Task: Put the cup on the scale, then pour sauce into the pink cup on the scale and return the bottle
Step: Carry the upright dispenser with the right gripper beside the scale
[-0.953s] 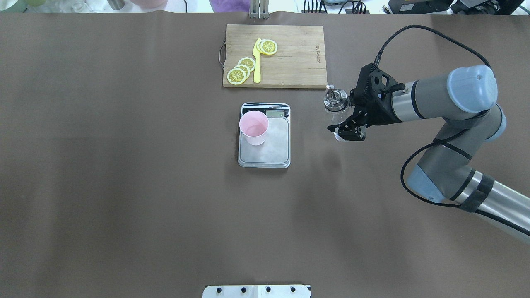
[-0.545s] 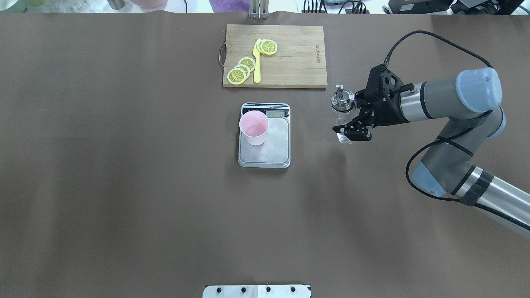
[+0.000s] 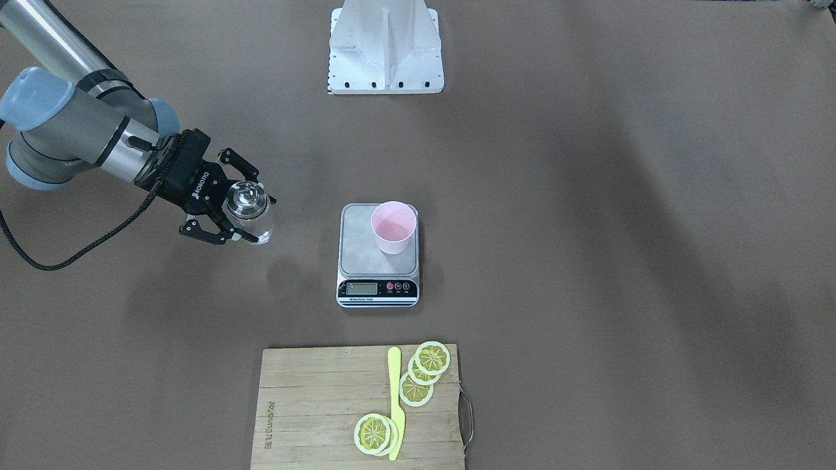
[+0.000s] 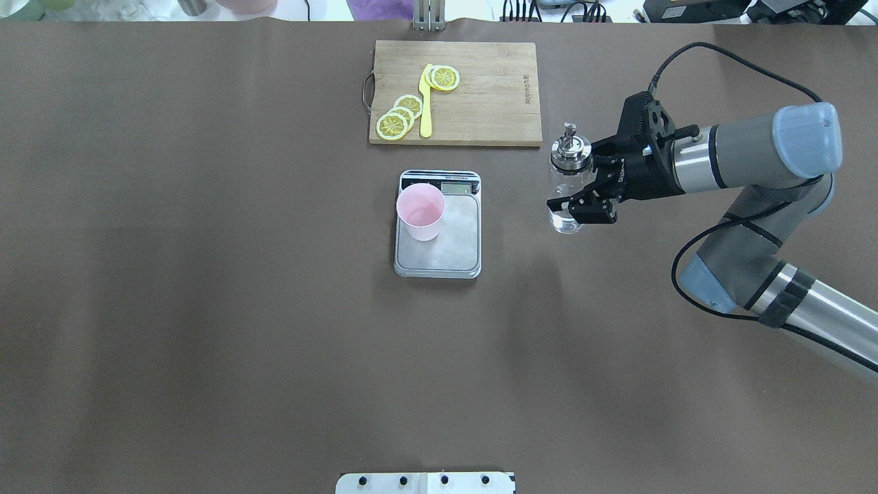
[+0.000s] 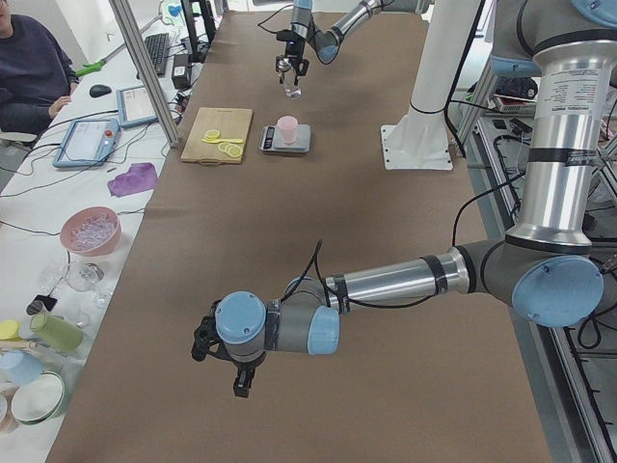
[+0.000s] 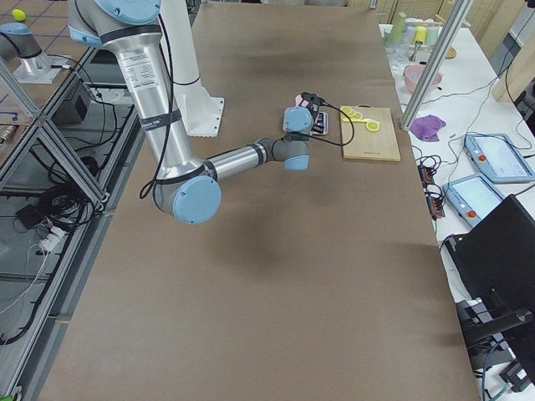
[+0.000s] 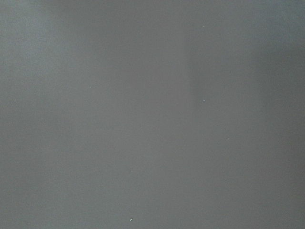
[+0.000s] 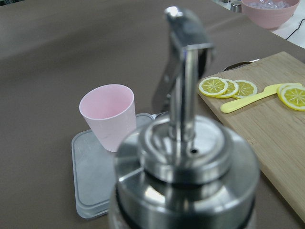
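I'm watching an operator (image 5: pixel 29 68) sitting beside a cluttered white bench (image 5: pixel 24 253), cables (image 5: pixel 29 183) trailing across it, light falling on the brown-covered table (image 4: pixel 206 309).

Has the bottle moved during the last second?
Yes. In the overhead view the bottle has shifted slightly right, away from the scale, in the right gripper.

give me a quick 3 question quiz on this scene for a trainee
1. True or false: the cup stands on the scale.
2. Which arm's gripper holds the bottle? A) left B) right C) neither
3. Fill in: the lemon slices and the yellow knife lie on the wooden ____.

Key:
1. True.
2. B: the right gripper is closed around it, to one side of the scale.
3. cutting board.
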You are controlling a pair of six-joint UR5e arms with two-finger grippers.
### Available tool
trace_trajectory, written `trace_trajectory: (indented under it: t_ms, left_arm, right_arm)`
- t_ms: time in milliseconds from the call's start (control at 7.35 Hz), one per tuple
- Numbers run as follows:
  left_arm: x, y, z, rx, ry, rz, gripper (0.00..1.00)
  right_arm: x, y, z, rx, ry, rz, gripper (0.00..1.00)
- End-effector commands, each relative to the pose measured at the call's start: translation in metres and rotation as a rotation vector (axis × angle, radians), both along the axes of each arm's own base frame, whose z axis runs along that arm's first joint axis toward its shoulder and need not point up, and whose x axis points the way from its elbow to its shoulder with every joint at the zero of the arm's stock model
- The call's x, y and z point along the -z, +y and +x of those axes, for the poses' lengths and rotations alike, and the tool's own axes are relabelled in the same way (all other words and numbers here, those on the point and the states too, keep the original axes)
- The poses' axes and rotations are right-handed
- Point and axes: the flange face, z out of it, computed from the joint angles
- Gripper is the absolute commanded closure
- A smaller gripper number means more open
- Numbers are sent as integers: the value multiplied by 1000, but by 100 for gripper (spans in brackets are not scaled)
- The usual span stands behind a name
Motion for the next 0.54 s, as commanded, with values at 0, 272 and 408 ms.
trace_trajectory:
  t_ms: [0, 272, 408]
  left_arm:
    - [1, 0, 0, 0, 0, 2, 2]
    - [0, 0, 0, 0, 0, 0, 2]
    - [-1, 0, 0, 0, 0, -1, 2]
  right_arm:
    - [-14, -8, -7, -1, -7, 5, 100]
    - [-15, -7, -5, -2, -18, 17, 100]
    - [-16, -7, -6, -2, -18, 17, 100]
